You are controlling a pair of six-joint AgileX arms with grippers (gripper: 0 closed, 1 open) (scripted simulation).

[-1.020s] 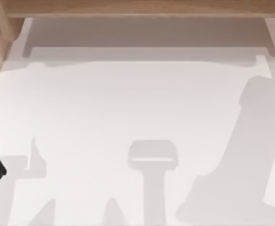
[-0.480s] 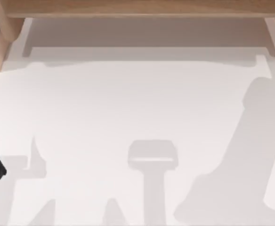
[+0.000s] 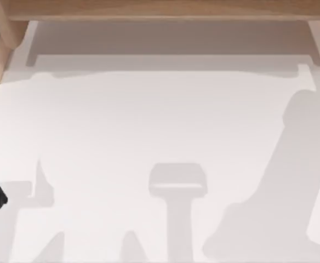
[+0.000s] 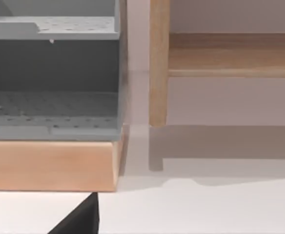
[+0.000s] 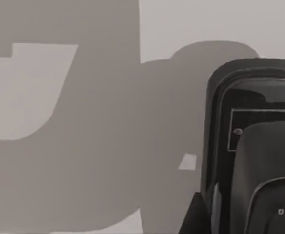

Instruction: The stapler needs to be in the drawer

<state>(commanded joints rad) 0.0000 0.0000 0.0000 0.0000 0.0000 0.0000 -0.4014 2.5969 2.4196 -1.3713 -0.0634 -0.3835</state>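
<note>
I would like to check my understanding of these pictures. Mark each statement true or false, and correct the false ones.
1. The table is white. True: the table is white, with grey shadows on it.
2. The grey drawer unit stands on a metal base. False: the grey drawer unit stands on a wooden base.
3. The wooden post beside the drawer unit is upright. True: the wooden post stands straight.
4. The stapler is bright red with a square end. False: in the right wrist view the stapler is black and its end is rounded.
</note>
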